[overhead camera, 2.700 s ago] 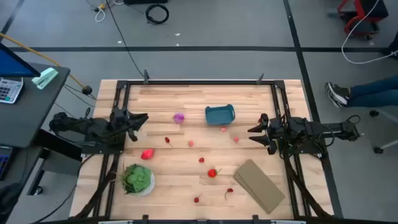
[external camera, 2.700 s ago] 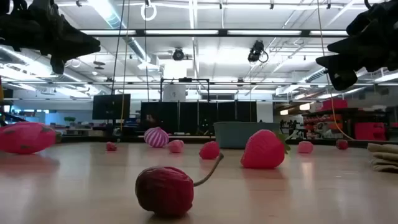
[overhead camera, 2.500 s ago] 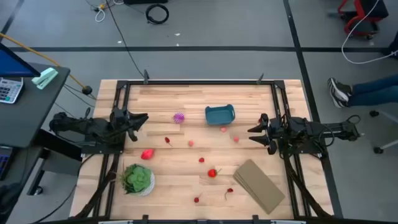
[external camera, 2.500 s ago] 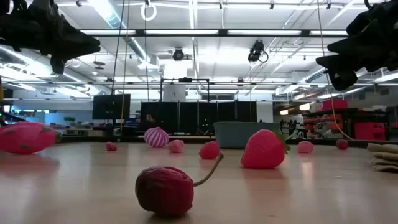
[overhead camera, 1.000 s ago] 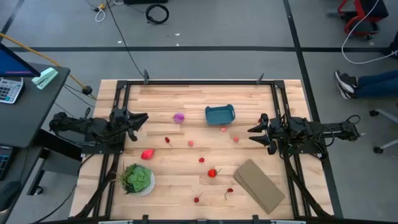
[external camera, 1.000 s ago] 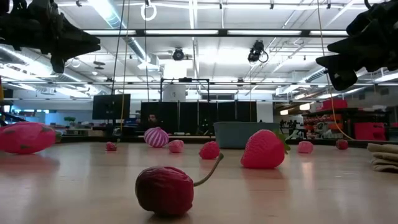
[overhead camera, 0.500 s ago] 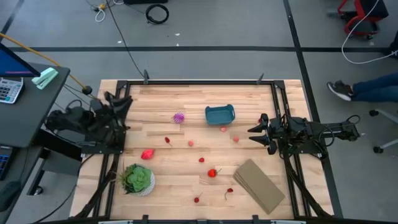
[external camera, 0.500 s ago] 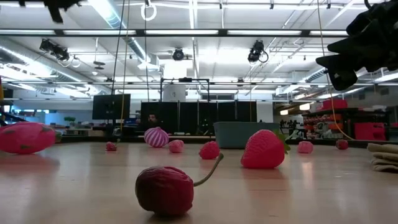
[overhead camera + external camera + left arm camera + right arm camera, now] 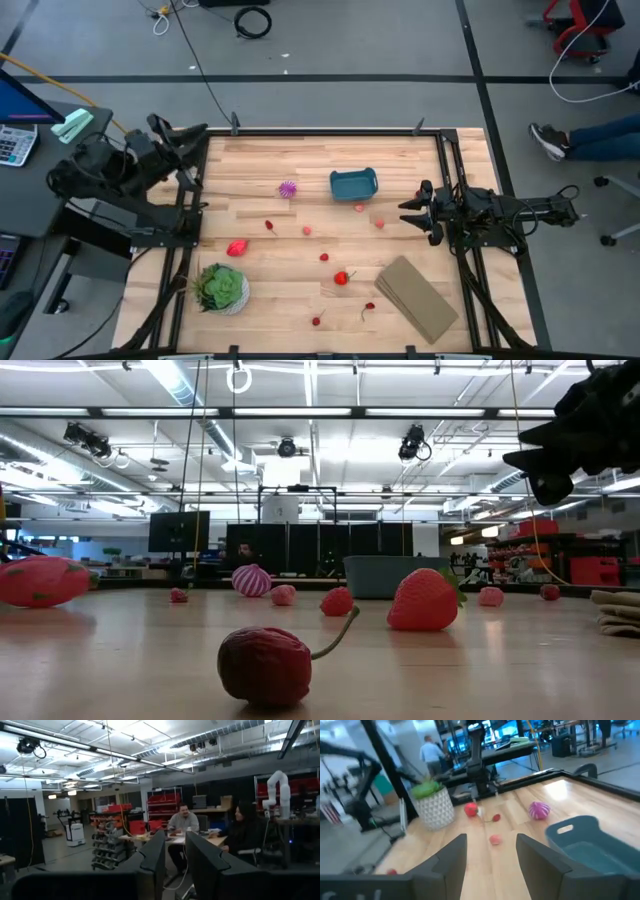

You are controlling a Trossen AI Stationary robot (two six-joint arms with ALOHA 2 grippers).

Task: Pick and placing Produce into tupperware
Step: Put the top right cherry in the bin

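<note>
The teal tupperware (image 9: 353,183) stands on the table's far middle, and it also shows in the low view (image 9: 385,576) and the right wrist view (image 9: 585,845). Small produce lies loose on the wood: a spiky purple piece (image 9: 289,188), a large red piece (image 9: 237,247), a strawberry (image 9: 343,278), cherries (image 9: 317,321) and several pink and red bits. My left gripper (image 9: 192,131) is open and empty, raised over the table's far left corner; its wrist view (image 9: 175,865) shows only the room. My right gripper (image 9: 405,212) is open and empty at the right, facing the tupperware (image 9: 492,855).
A green plant in a white pot (image 9: 222,288) stands near the front left. A flat tan block (image 9: 417,297) lies at the front right. Black frame rails (image 9: 320,131) run along the table's edges. People sit in the room beyond (image 9: 182,822).
My left gripper has risen and swung from the table's left side toward the far left corner, tipping up until it looks level into the room; it has left the low view. Produce and tupperware lie as before.
</note>
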